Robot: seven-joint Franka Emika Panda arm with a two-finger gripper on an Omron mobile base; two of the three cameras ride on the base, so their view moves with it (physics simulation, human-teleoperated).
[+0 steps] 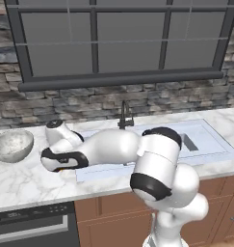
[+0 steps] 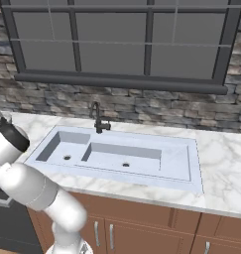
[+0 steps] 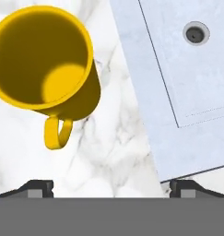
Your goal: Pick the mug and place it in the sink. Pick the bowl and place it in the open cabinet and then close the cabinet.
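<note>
The yellow mug [image 3: 42, 60] stands upright on the marble counter, seen from above with its handle [image 3: 56, 132] toward the fingertips. My gripper [image 3: 111, 188] hovers over it, open and holding nothing; the mug lies up and left of the gap between the fingers. In the left base view the hand bends down over the counter left of the sink [image 1: 210, 147], and a yellow sliver of the mug [image 1: 63, 170] peeks out under it. The speckled bowl [image 1: 11, 144] sits at the counter's far left. One sink drain [image 3: 195, 33] shows in the hand view. The cabinet is out of the hand view.
A dark faucet [image 2: 97, 119] rises behind the double-basin sink [image 2: 176, 163]. A stone wall and a large window run along the back. A dark appliance front [image 1: 32, 224] sits below the counter on the left, with wooden doors [image 2: 142, 233] under the sink.
</note>
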